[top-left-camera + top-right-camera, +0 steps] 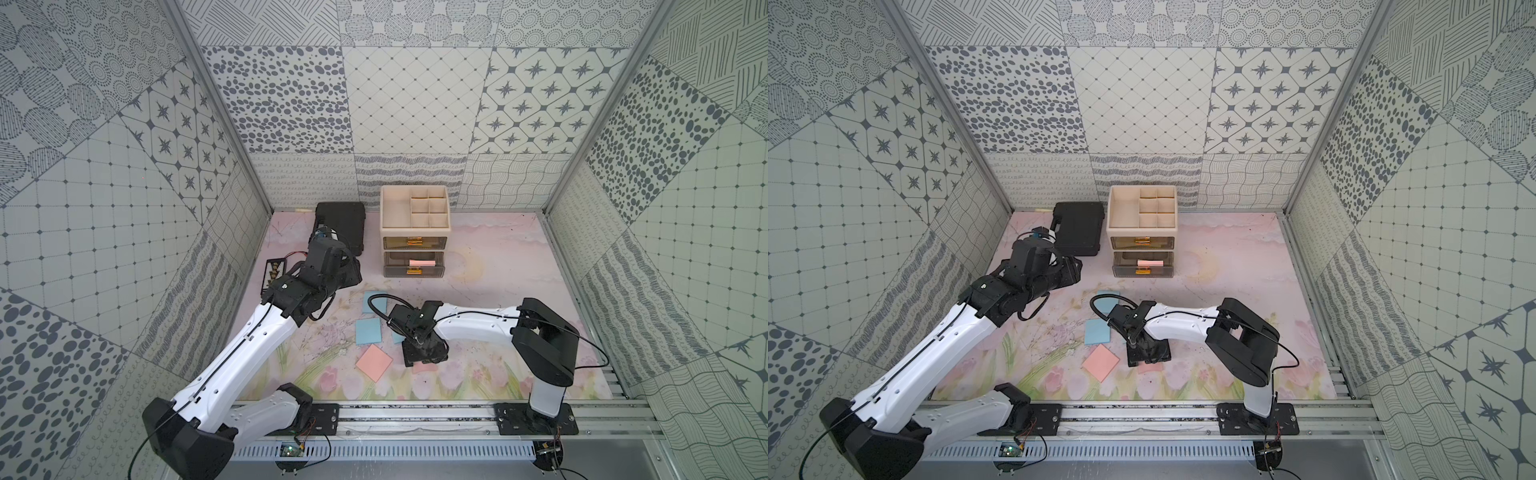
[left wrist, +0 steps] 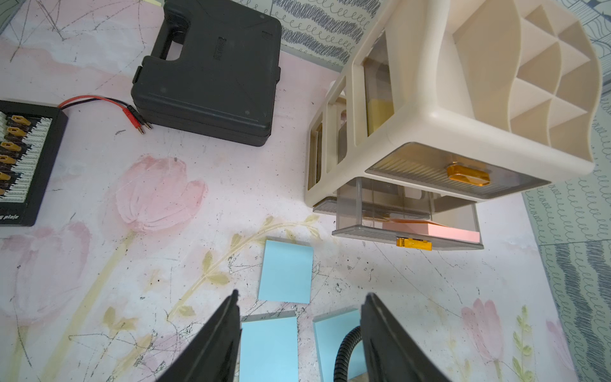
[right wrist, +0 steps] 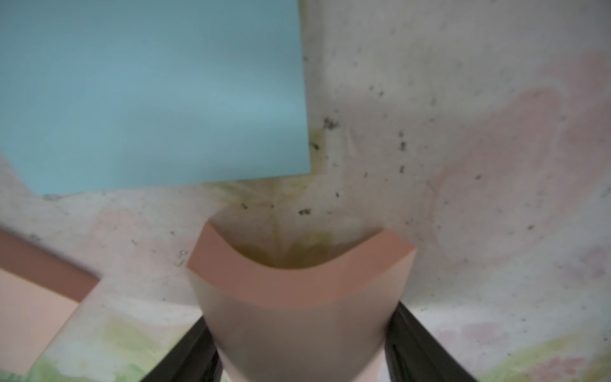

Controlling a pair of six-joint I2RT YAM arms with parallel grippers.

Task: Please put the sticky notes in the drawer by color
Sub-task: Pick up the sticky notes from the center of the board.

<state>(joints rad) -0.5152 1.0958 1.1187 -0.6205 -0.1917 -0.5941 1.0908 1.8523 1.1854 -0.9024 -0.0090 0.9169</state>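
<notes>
The drawer (image 1: 384,208) is a cream cabinet at the back of the mat; its bottom drawer stands pulled out with a pink sticky note (image 1: 422,263) inside. Yellow (image 2: 380,114) shows through the side of the top drawer. Three blue sticky notes (image 1: 374,302) (image 1: 368,331) (image 2: 334,337) lie on the mat in front. My right gripper (image 3: 301,330) points down, shut on a pink sticky note (image 3: 297,284) that bows up between the fingers. Another pink sticky note (image 1: 374,361) lies just to its left. My left gripper (image 2: 302,294) hovers open and empty, left of the drawer.
A flat black case (image 1: 340,226) lies left of the drawer by the back wall. A black connector board (image 1: 274,272) with red and black leads (image 2: 105,102) sits at the mat's left edge. Patterned walls close in three sides; a metal rail (image 1: 415,415) runs along the front.
</notes>
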